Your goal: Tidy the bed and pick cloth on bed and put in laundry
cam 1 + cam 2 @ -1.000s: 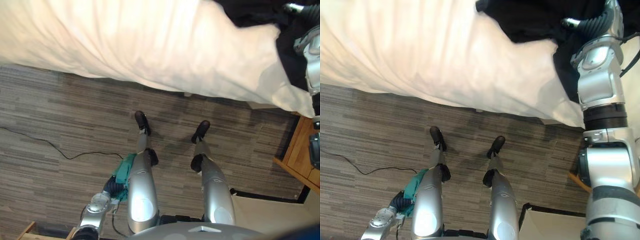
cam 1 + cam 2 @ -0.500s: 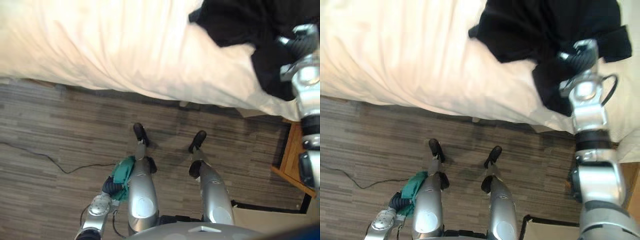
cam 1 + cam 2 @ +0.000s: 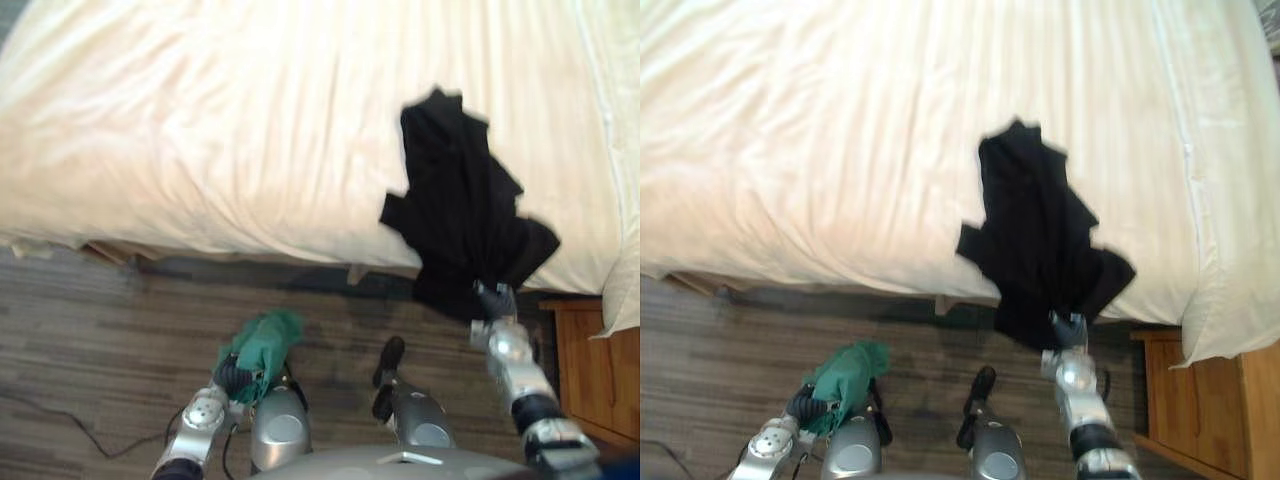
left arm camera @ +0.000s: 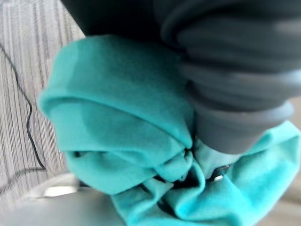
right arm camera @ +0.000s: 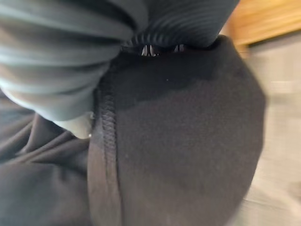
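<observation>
Fingers of the left hand (image 3: 230, 377) are clenched into a bunch of teal cloth (image 4: 122, 127). Its folds gather tight just past the ribbed cover, and the bundle is carried above the floor (image 3: 80, 330), on your side of the bed's near edge.

The black cloth (image 3: 460, 210) lies on the bed (image 3: 200, 130), towards its right end. It runs from a point well up on the cream cover down to the near edge, and its lower part spills over that edge and hangs in front of the bed's side. The right hand (image 3: 492, 300) sits at the very bottom of that hanging part, touching it. In the right wrist view a hemmed fold of the black fabric wraps close against the hand, so I cannot tell you whether it has a grip.

Around the cloth the cream cover is rumpled into long creases. A wooden bedside unit (image 3: 1210, 400) stands just beside the bed's right corner, on the grey striped floor.
</observation>
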